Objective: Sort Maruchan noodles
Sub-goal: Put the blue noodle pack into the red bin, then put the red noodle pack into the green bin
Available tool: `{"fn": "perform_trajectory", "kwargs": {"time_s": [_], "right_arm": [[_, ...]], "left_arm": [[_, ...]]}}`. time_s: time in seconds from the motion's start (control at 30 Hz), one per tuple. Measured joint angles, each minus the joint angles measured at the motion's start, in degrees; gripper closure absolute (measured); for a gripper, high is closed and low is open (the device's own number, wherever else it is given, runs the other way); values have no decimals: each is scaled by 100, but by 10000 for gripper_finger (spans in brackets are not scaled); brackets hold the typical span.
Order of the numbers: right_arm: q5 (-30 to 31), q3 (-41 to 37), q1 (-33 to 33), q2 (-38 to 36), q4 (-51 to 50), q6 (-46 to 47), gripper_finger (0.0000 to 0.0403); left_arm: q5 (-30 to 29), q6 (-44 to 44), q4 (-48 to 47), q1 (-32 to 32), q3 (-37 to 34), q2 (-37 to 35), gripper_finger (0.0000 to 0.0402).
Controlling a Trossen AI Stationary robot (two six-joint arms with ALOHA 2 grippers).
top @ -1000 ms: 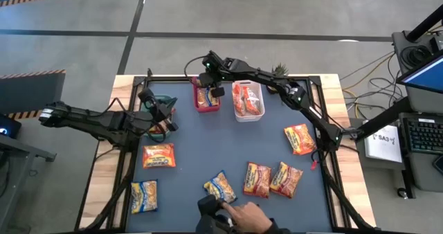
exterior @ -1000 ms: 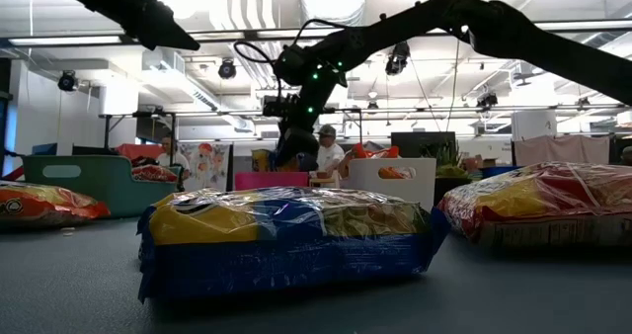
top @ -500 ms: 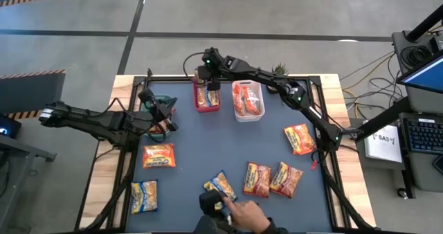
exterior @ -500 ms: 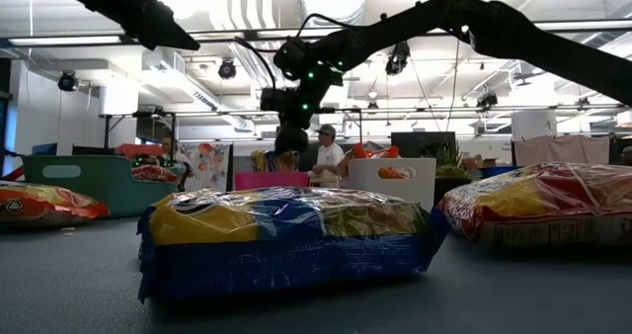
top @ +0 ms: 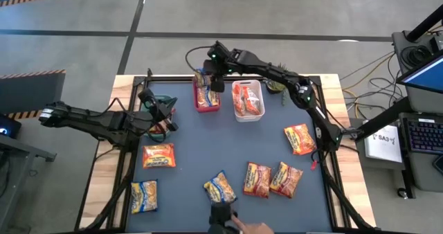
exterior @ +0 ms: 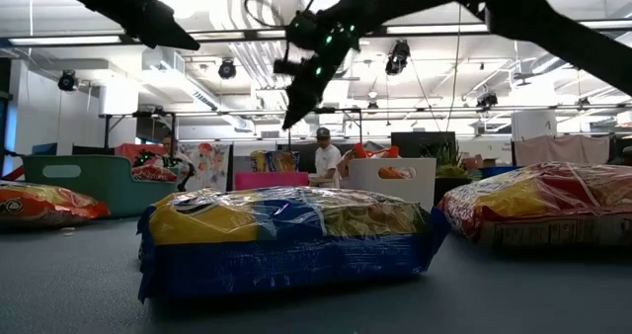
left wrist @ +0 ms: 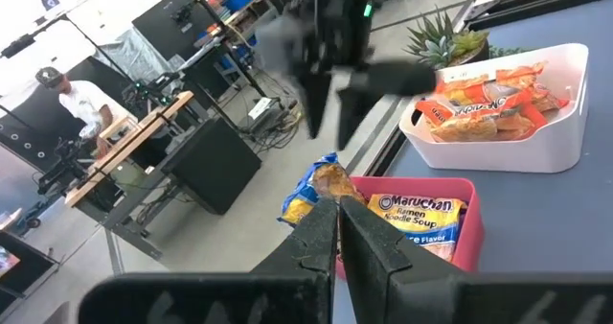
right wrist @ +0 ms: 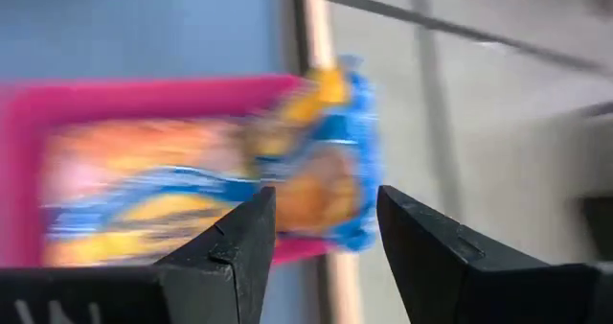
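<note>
Ramen packets in yellow-and-blue plastic lie in the pink rectangular bin at the table's far edge, one leaning over its rim. Above it hangs the right gripper, fingers apart and holding nothing. A white plastic bin beside it holds orange packets. More packets lie scattered across the dark blue table mat. The left gripper, fingers pressed together, sits over the green bin at the mat's left.

Overhead, table-level and both wrist cameras share the red bin.
</note>
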Motion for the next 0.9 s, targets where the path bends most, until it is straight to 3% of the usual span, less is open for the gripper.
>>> {"fn": "perform_trajectory", "kwargs": {"time_s": [0.2, 0.37, 0.57, 0.7, 0.9], "right_arm": [[-1955, -11, 97, -383, -648, 793, 240], [-2838, -26, 502, -397, -859, 800, 249], [-3361, -112, 1141, -430, -912, 581, 257], [-3390, -307, 1510, -540, -750, 585, 263], [-3324, -1354, 1970, -1042, 32, 858, 268]], "left_arm": [[328, -158, 25, 0, 0, 77, 402], [947, -149, 444, -8, 2, 375, 402], [1047, -395, 512, -238, 7, 639, 402], [1045, -514, 517, -507, 7, 624, 402], [1040, -582, 519, -825, 11, 540, 402]]}}
